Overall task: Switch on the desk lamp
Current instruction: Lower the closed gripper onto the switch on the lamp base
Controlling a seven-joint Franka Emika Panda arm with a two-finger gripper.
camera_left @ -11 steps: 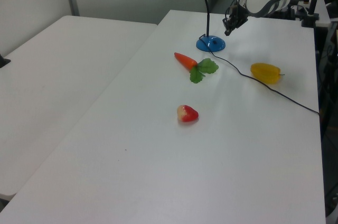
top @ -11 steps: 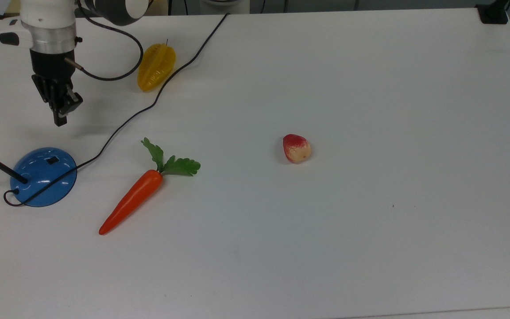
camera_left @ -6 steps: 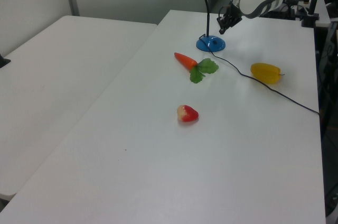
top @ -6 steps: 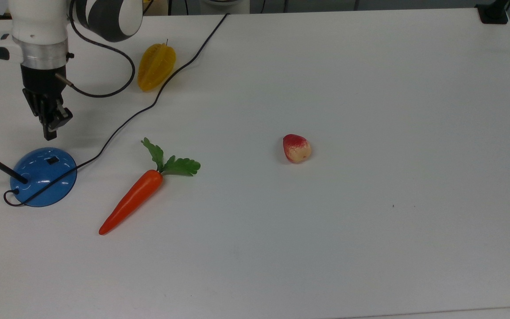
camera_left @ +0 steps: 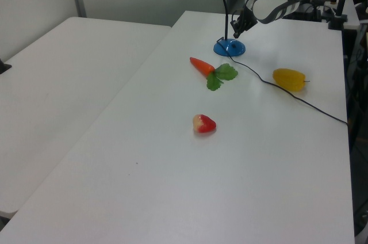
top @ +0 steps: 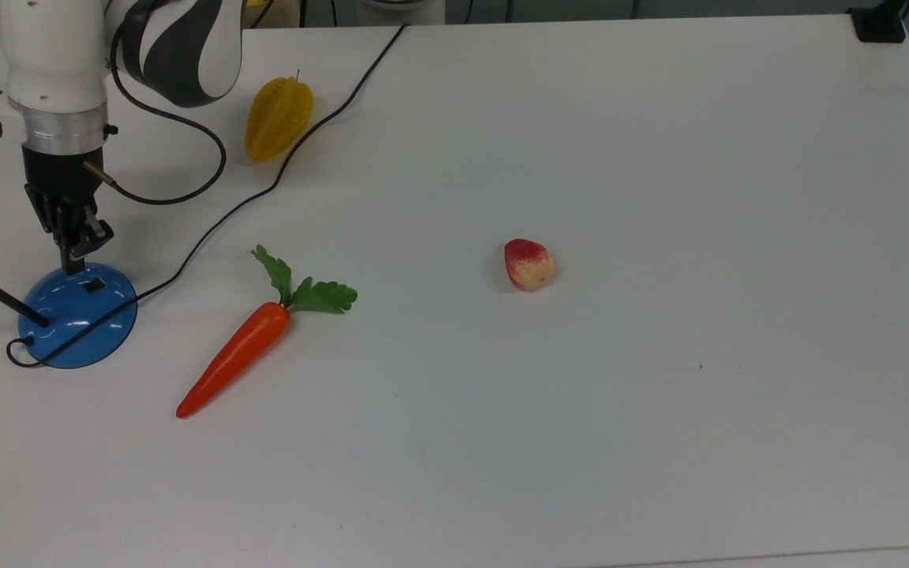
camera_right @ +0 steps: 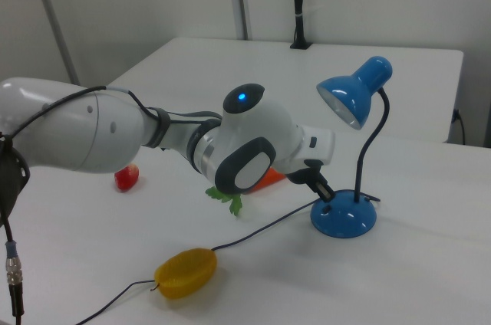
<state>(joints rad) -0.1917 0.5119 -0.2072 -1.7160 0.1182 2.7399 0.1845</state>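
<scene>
Bright, even overhead light, faint soft shadows, slight glare on the white table (top: pixel 660 158).

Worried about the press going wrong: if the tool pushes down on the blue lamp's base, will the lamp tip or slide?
Tipping looks unlikely: the desk lamp sits on a wide, low dome base, and the tool hangs nearly over it. The glossy surface could let the tool skid off. The shade on its thin bent neck may wobble.

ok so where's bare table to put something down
Widest bare table lies at the top view's right of the strawberry, and along its bottom edge below the carrot. The top view's left is crowded: desk lamp, gripper at its base, cord, starfruit.
</scene>
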